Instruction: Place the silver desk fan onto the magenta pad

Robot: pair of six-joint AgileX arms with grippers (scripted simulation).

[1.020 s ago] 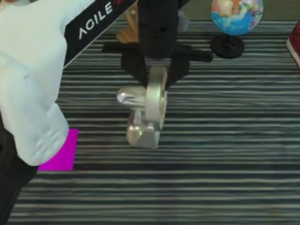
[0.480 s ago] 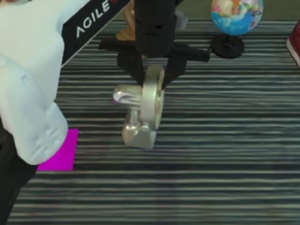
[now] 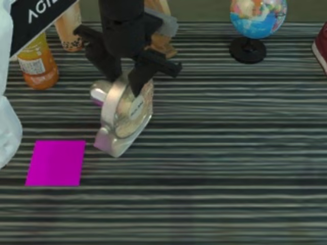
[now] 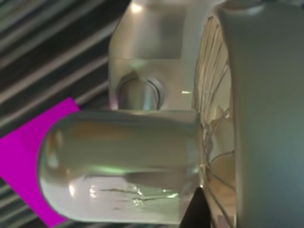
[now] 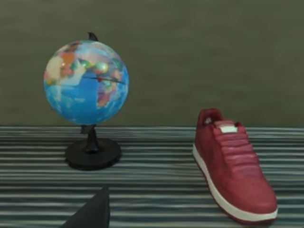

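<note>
The silver desk fan (image 3: 125,115) hangs tilted just right of the magenta pad (image 3: 55,163), its wedge base nearest the pad's upper right corner. My left gripper (image 3: 125,84) is shut on the fan's round grille head from above. In the left wrist view the chrome motor housing (image 4: 118,161) fills the frame, with the magenta pad (image 4: 19,161) below and beside it and one dark fingertip (image 4: 197,209) against the grille. My right gripper is parked outside the top view, at the front right facing the globe.
A globe (image 3: 255,20) and a red shoe (image 3: 322,48) stand at the back right, also the globe (image 5: 86,83) and shoe (image 5: 232,164) in the right wrist view. An orange bottle (image 3: 37,61), a cup (image 3: 69,28) and a wooden ornament (image 3: 161,30) line the back left.
My left gripper has carried the fan leftward toward the pad and turned it, so the grille now faces the front right. The left arm swung aside, uncovering the whole pad and the bottle.
</note>
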